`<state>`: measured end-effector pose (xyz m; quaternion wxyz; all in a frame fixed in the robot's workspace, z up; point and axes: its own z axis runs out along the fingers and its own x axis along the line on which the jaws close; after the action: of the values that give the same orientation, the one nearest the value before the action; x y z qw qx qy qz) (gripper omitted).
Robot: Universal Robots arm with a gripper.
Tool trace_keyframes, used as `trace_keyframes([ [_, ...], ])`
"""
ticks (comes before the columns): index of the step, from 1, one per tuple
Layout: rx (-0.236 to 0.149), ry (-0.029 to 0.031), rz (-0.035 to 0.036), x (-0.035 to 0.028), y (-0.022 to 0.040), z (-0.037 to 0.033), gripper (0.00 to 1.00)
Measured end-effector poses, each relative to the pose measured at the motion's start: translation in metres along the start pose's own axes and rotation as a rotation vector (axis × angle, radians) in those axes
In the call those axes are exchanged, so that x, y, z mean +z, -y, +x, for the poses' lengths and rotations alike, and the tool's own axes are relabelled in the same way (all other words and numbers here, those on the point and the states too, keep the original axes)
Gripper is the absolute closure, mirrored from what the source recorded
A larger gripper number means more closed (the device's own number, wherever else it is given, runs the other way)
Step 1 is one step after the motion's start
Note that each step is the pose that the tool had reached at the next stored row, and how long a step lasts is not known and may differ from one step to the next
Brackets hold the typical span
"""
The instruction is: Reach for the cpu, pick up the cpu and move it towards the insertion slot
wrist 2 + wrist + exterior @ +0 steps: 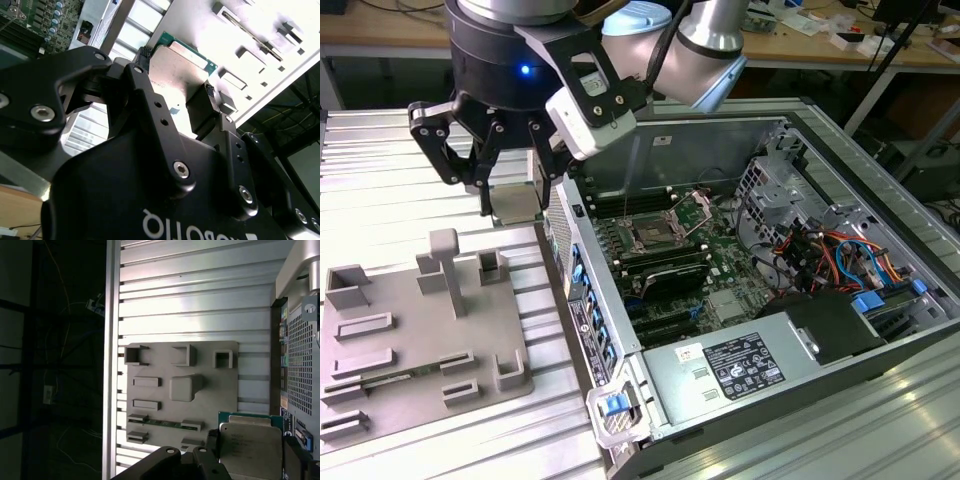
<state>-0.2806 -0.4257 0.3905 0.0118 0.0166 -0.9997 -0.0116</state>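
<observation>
I have the black-fingered tool (513, 170) clamped on the thin square silvery cpu (176, 70), lifted above the ribbed metal table (380, 190) beside the open case; carry under way, needing travel right to the shiny-framed insertion slot (653, 236).

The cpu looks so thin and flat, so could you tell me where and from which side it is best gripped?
By two opposite edges, fingers coming square to its flat face. The cpu is a thin square plate, so only its rim offers purchase. The gripper is shut on it just so, pads on opposite edges, its silvery face left bare.
</observation>
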Motion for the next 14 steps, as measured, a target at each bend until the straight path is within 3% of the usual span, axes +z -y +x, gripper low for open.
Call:
trace_keyframes([
  [14,0.0,-0.0001,0.0001,-0.0002,0.0002,-0.0066,0.45],
])
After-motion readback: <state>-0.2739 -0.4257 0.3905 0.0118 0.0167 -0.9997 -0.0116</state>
